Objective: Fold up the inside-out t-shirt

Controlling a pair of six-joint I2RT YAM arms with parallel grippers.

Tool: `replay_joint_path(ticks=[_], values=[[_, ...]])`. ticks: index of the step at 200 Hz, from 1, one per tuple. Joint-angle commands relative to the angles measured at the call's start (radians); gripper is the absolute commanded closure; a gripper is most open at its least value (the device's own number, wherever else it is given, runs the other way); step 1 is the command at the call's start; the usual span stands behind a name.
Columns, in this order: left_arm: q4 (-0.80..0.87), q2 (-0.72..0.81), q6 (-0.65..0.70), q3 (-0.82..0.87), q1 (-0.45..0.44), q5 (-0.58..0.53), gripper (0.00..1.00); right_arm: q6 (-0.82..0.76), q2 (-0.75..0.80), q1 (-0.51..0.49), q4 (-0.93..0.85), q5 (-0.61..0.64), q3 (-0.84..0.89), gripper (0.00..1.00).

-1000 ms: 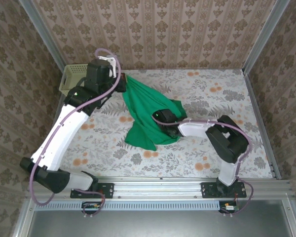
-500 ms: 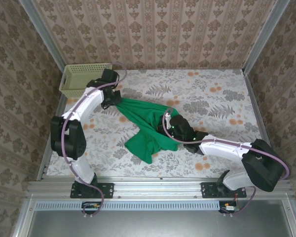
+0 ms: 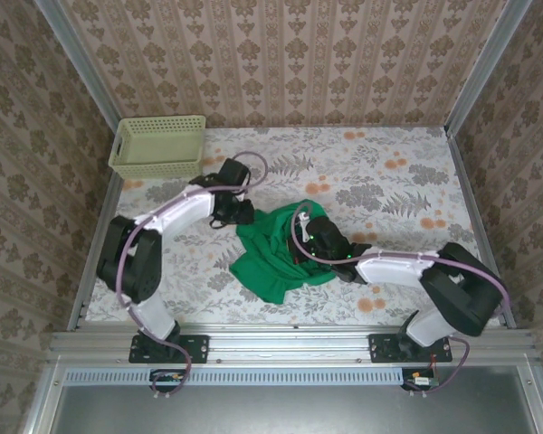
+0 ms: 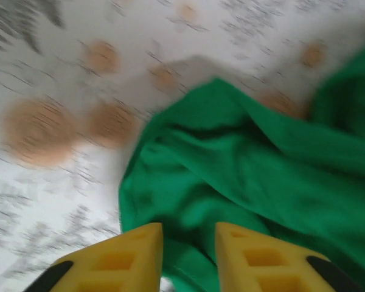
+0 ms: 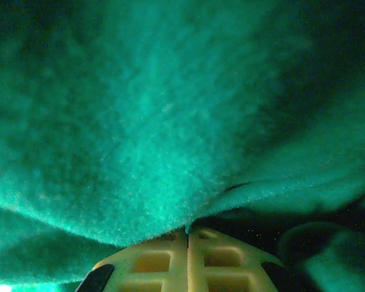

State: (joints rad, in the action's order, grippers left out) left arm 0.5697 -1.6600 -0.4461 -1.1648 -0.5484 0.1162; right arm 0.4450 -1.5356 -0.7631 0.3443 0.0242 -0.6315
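Note:
The inside-out t-shirt (image 3: pixel 271 267) is a bright green heap in the middle of the table. My left gripper (image 3: pixel 245 216) hovers at its upper left edge. In the left wrist view the yellow fingers (image 4: pixel 140 246) stand apart over the cloth (image 4: pixel 261 164), and the left gripper (image 4: pixel 188 237) is open with a fold lying below the gap. My right gripper (image 3: pixel 300 242) is half buried in the shirt's right side. In the right wrist view the right gripper (image 5: pixel 187 231) is shut, pinching an edge of the cloth (image 5: pixel 140 121) that drapes over the camera.
A pale yellow-green basket (image 3: pixel 158 145) stands in the back left corner. Flowered tablecloth (image 3: pixel 389 181) lies bare to the right and behind the shirt. Papered walls and metal rails close in the table on three sides.
My left arm has swung from the back left corner toward the middle and down, and its jaws have parted. The shirt, stretched out before, has dropped into a compact heap.

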Motion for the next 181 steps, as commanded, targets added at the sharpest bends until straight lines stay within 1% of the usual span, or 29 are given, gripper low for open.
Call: replay_joint_path(ticks=[1, 19, 37, 59, 82, 94, 103, 120, 135, 137, 139, 140, 150, 163, 181], values=[[-0.236, 0.201, -0.020, 0.155, -0.017, 0.137, 0.57, 0.053, -0.037, -0.009, 0.091, -0.008, -0.006, 1.00], [-0.370, 0.317, -0.008, 0.273, -0.061, 0.211, 0.44, 0.055, -0.038, -0.012, 0.097, -0.004, -0.002, 1.00], [-0.416, 0.369, 0.028, 0.328, -0.132, 0.211, 0.33, 0.048, -0.034, -0.014, 0.090, -0.007, -0.009, 1.00], [-0.514, 0.356, 0.007, 0.371, -0.148, 0.270, 0.30, 0.043, -0.021, -0.019, 0.087, -0.015, -0.010, 1.00], [-0.586, 0.288, -0.017, 0.364, -0.148, 0.281, 0.31, 0.040, 0.002, -0.028, 0.102, -0.022, 0.008, 1.00], [-0.589, 0.241, -0.026, 0.332, -0.146, 0.265, 0.37, 0.041, 0.012, -0.032, 0.112, -0.032, 0.019, 1.00], [-0.584, 0.207, -0.036, 0.306, -0.142, 0.240, 0.45, 0.041, 0.016, -0.036, 0.120, -0.042, 0.025, 1.00], [-0.599, 0.156, -0.087, 0.270, -0.113, 0.216, 0.66, 0.043, 0.019, -0.043, 0.139, -0.060, 0.041, 1.00], [-0.647, 0.115, -0.147, 0.253, -0.068, 0.235, 0.81, 0.047, 0.015, -0.045, 0.153, -0.080, 0.053, 1.00], [-0.646, 0.109, -0.150, 0.248, -0.063, 0.233, 0.85, 0.047, 0.015, -0.046, 0.155, -0.083, 0.054, 1.00], [-0.644, 0.103, -0.162, 0.243, -0.057, 0.229, 0.86, 0.047, 0.014, -0.046, 0.156, -0.086, 0.055, 1.00], [-0.642, 0.101, -0.162, 0.239, -0.054, 0.228, 0.88, 0.048, 0.013, -0.046, 0.156, -0.087, 0.056, 1.00], [-0.600, 0.065, -0.188, 0.198, -0.026, 0.205, 1.00, 0.045, 0.012, -0.052, 0.154, -0.092, 0.058, 1.00], [-0.487, 0.007, -0.199, 0.113, 0.002, 0.155, 1.00, 0.044, 0.015, -0.058, 0.153, -0.100, 0.061, 1.00], [-0.189, -0.143, -0.162, -0.089, 0.021, 0.072, 1.00, 0.044, 0.036, -0.064, 0.148, -0.106, 0.063, 1.00]])
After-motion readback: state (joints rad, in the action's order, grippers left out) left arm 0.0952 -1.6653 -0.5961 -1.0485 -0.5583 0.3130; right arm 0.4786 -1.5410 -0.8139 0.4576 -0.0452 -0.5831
